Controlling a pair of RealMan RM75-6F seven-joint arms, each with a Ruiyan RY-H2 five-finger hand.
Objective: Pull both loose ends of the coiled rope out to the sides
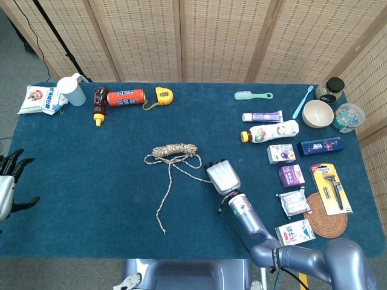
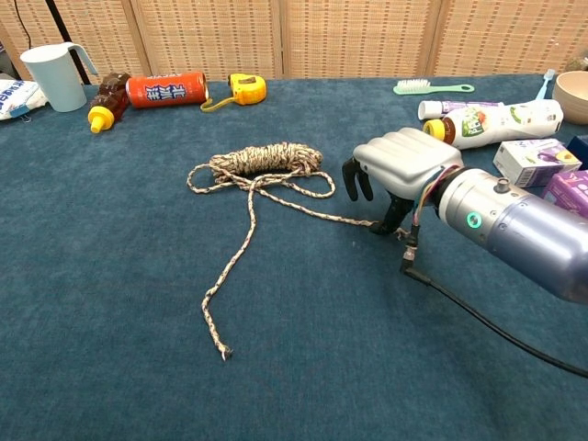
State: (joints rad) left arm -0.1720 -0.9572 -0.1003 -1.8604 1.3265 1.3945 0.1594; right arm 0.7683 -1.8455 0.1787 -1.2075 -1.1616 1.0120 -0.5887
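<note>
The coiled rope [image 1: 175, 149] [image 2: 266, 158] lies mid-table. One loose end [image 1: 163, 231] [image 2: 223, 351] trails toward the front edge and lies free. The other end [image 2: 349, 219] runs right, pulled nearly straight, and disappears under my right hand [image 1: 222, 177] [image 2: 400, 165]. That hand is palm down just right of the coil, fingers curled onto the cloth, and appears to pinch this end beneath it. My left hand [image 1: 9, 181] hangs off the table's left edge with its fingers spread, holding nothing, far from the rope.
A jug [image 1: 71, 89], brown bottle [image 1: 100, 104], red can [image 1: 127, 97] and tape measure [image 1: 163, 94] line the back left. Bottles, boxes [image 1: 291, 176], a bowl [image 1: 317, 113] and a coaster [image 1: 326, 214] crowd the right side. The right hand's black cable [image 2: 496, 335] lies on the cloth.
</note>
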